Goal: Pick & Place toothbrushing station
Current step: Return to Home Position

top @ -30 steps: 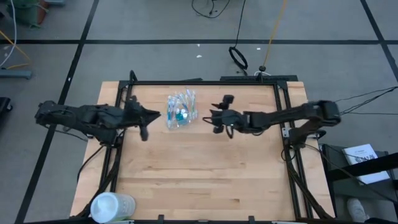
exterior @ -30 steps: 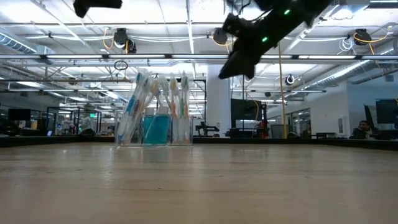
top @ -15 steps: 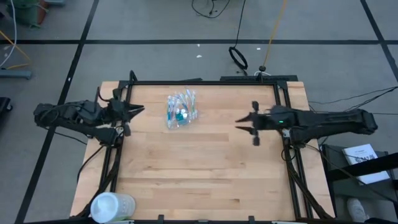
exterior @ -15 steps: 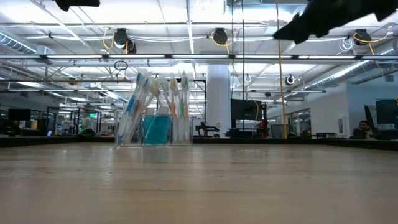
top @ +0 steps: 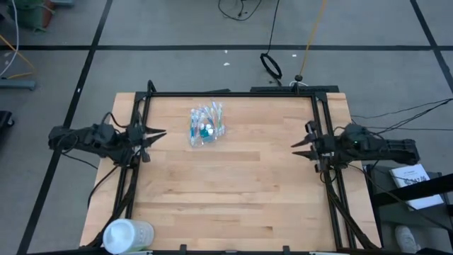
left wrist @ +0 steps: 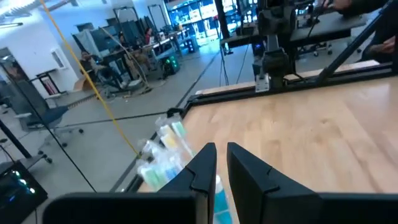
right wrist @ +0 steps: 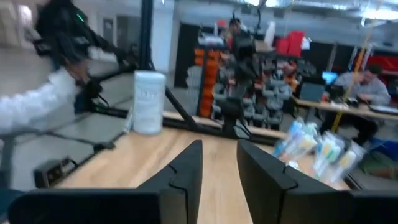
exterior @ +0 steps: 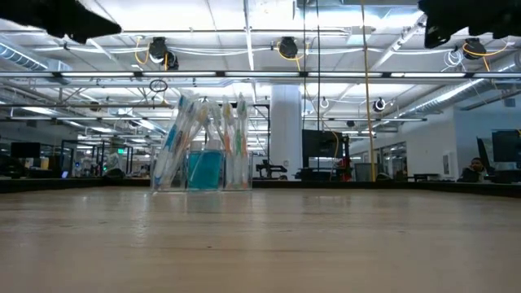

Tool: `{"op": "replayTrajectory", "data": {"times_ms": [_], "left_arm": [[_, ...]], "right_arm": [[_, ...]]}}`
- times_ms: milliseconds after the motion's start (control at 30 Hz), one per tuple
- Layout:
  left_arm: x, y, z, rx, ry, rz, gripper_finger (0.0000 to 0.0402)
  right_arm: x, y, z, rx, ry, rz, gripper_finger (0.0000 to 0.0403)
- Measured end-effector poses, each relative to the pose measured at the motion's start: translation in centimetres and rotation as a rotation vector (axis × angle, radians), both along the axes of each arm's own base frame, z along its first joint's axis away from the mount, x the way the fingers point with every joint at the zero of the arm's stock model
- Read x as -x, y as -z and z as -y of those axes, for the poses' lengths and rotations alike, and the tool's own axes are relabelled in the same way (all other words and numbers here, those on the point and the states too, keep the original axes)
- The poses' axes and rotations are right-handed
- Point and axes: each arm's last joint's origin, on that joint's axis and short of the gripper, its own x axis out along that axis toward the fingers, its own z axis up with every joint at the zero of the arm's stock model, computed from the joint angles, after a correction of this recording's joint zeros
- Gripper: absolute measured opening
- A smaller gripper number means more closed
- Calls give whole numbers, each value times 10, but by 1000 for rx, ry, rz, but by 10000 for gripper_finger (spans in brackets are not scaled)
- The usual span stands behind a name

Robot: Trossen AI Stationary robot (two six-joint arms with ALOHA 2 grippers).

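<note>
My left gripper (top: pixel 156 134) hangs over the left edge of the table (top: pixel 233 191), about level with the cup. Its fingers (left wrist: pixel 202 173) hold nothing, with only a narrow slit between them. My right gripper (top: pixel 300 145) sits over the right edge, its fingers (right wrist: pixel 186 173) also empty and set a little apart. The clear cup (top: pixel 205 130) stands alone on the far half of the table, left of the middle and nearer my left gripper, well apart from both. The toothbrushes (exterior: pixel 181 134) lean upright inside it, heads up and fanned out, with something teal (exterior: pixel 203 169) low among them. A white container (top: pixel 127 234) lies at the near left corner.
</note>
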Motion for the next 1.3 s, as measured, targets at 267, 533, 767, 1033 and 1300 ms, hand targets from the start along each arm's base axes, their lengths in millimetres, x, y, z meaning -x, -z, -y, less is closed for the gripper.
{"op": "replayTrajectory", "data": {"times_ms": [267,533,767,1033,1300], "left_arm": [[17,28,-3,-9,-1,72,44],[16,38,-3,-28,14,72,44],[6,55,0,-12,45,84,44],[-7,81,3,-30,51,128,44],[-8,83,3,-12,51,129,44]], "right_arm": [[20,7,-1,-42,-26,60,91],[20,16,-1,-43,-26,84,91],[10,34,-1,-113,-42,157,91],[1,62,-3,-168,-130,62,91],[-1,74,-4,-179,-172,26,91]]}}
